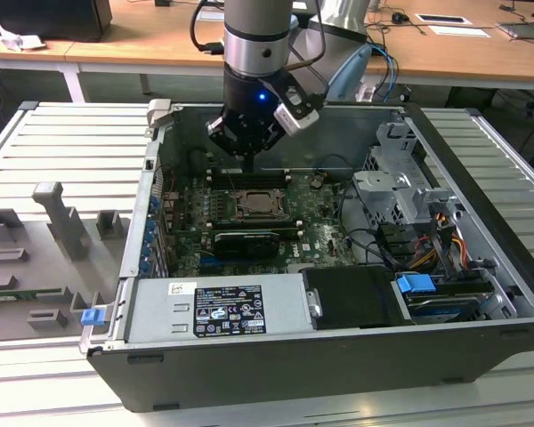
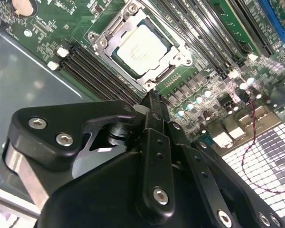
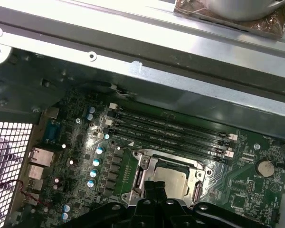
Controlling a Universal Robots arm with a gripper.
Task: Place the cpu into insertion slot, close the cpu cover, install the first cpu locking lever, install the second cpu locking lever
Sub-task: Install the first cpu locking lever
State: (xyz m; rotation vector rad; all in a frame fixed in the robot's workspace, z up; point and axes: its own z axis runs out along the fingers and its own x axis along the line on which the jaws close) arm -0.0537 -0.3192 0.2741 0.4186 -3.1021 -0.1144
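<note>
Black jaws, pressed together and empty, point straight down from the upright arm (image 1: pixel 256 36) near the cpu (image 2: pixel 141 47)

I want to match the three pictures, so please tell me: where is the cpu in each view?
Exterior view: cpu lies mid-board, just nearer the camera than the gripper.
Second wrist view: cpu is the pale square beyond the gripper.
First wrist view: cpu is partly hidden behind the gripper.
Shared landmark: the black memory slots beside it.
</note>
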